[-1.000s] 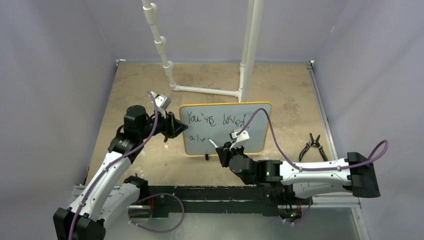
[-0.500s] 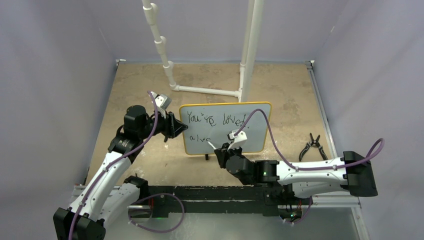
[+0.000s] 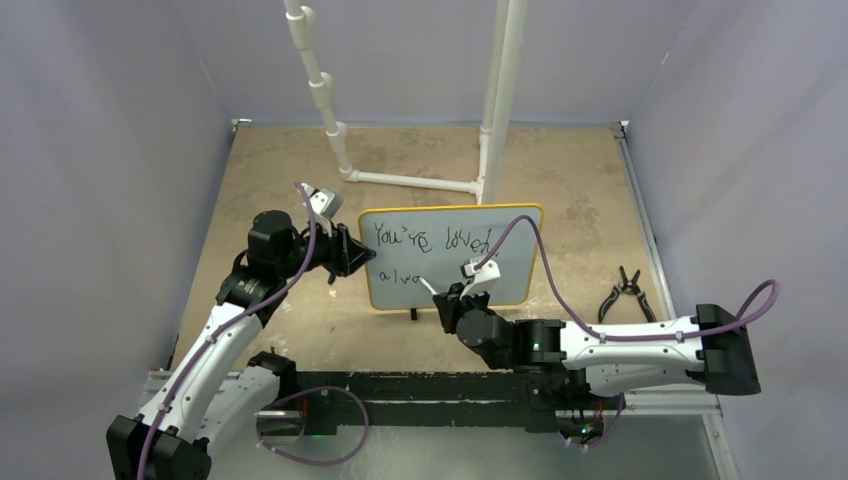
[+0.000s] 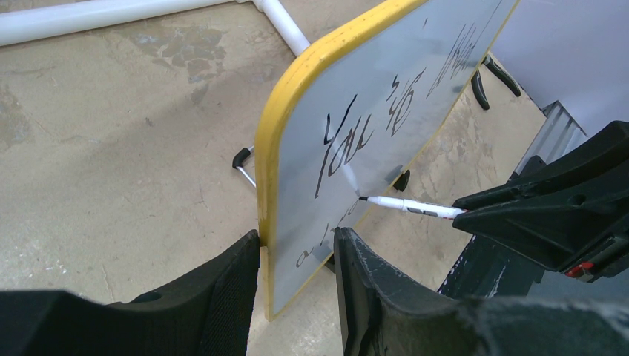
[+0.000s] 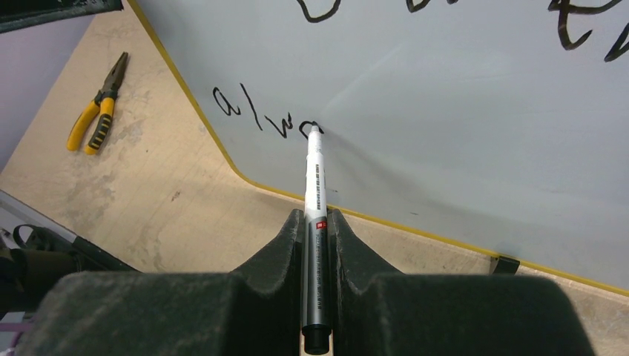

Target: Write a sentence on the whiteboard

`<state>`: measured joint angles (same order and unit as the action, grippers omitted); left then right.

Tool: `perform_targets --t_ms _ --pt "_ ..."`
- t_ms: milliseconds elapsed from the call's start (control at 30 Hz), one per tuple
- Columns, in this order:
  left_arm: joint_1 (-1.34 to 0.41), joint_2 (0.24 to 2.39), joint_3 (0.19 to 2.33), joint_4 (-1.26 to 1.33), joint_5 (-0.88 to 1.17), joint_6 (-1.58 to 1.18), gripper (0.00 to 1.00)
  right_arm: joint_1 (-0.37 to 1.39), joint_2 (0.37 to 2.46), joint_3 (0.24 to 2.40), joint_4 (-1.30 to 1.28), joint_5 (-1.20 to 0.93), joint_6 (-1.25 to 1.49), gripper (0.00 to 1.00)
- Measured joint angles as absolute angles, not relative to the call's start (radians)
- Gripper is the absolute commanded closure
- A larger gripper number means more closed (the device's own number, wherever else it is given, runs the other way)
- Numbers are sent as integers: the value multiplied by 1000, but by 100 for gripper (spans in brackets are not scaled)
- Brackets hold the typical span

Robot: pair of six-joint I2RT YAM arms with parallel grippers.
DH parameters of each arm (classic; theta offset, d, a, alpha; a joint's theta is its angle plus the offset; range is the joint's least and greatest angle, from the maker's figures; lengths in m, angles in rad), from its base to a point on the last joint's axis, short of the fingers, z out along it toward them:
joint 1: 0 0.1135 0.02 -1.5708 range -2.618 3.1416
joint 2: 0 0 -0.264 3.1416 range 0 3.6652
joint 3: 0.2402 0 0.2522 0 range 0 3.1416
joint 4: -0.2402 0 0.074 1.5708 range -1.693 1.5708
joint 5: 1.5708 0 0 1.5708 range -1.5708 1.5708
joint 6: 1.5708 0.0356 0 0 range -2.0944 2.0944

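Quick update: the sentence point(image 3: 430, 240) has picked up another letter in the last second, so line two now reads "alwa" instead of "alv". Our right gripper point(image 5: 317, 220) is clamped on the marker point(image 5: 314, 185), tip on the whiteboard point(image 3: 440, 211) mid-frame. Our left gripper point(image 4: 297, 246) pinches its yellow left edge. We figure "always" needs two more letters.

whiteboard point(image 3: 440, 262): pale grey-white, yellow rounded-corner frame, two small black feet, standing upright on its long edge just in front of the white pipe stand point(image 3: 415, 182), written face turned away from it; sentence point(image 3: 430, 240) in thin black script, "You're loved" top line, "alwa" below at lower left.
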<state>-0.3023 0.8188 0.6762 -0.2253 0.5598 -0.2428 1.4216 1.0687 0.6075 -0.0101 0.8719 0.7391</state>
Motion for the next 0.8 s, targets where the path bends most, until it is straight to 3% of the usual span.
perform_targets --t_ms 800 --pt "-308 815 676 -226 550 -243 60 1422 1080 608 -49 870 804 100"
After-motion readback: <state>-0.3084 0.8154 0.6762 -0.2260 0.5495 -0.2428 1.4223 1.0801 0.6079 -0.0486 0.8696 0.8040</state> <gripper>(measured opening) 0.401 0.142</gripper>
